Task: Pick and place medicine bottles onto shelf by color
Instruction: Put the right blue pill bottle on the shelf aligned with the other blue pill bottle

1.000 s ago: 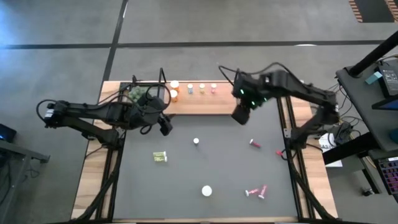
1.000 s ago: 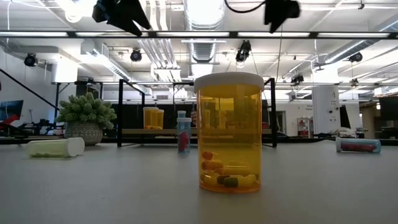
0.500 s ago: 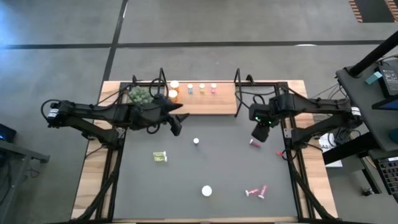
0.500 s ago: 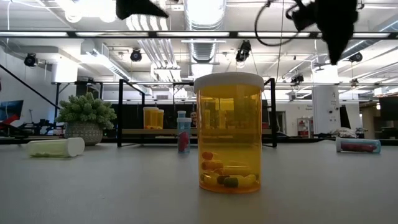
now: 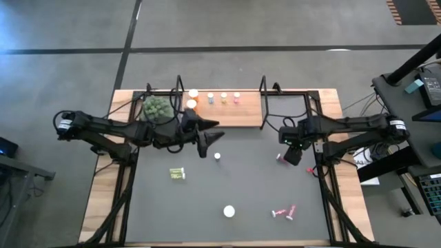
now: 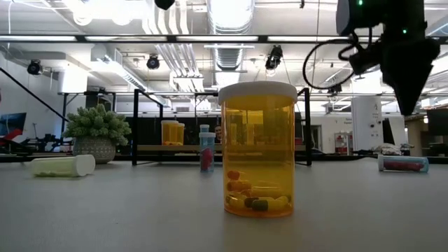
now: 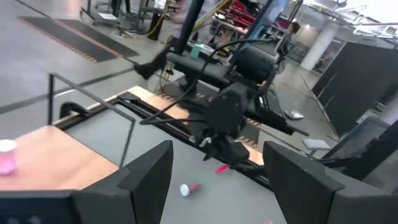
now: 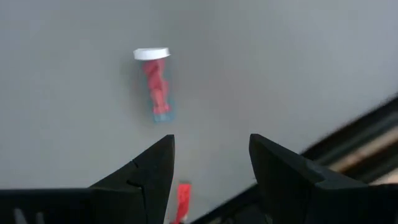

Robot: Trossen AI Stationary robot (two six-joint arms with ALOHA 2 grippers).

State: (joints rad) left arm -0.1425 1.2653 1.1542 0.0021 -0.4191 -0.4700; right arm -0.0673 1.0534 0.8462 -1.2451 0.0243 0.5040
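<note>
Right gripper [image 8: 211, 163], fingers spread and empty, hangs above a small clear bottle with red pills and white cap [image 8: 156, 81], lying sideways on the grey tabletop [image 8: 74, 99].

No lettering, label, brand, number or sign can be read on any bottle or the shelf.
</note>
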